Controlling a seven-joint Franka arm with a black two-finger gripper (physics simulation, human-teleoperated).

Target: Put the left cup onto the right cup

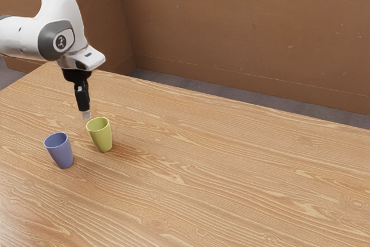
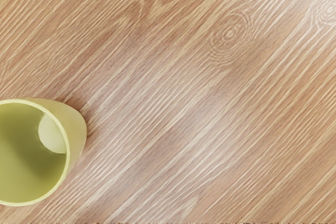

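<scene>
Two cups stand upright on the wooden table (image 1: 231, 166). The blue-purple cup (image 1: 59, 149) is the one further to the exterior view's left. The yellow-green cup (image 1: 100, 133) stands close beside it, toward the exterior view's right and a little farther back. My gripper (image 1: 86, 115) points down, with its tip well above the table near the green cup's rim. It holds nothing. In the wrist view the green cup (image 2: 31, 150) appears from above with its hollow inside showing, off to one side of my hand.
The tabletop stretches wide toward the exterior view's right and the front. Brown walls (image 1: 248, 21) stand behind the table's far edge, beyond a strip of grey floor (image 1: 277, 99).
</scene>
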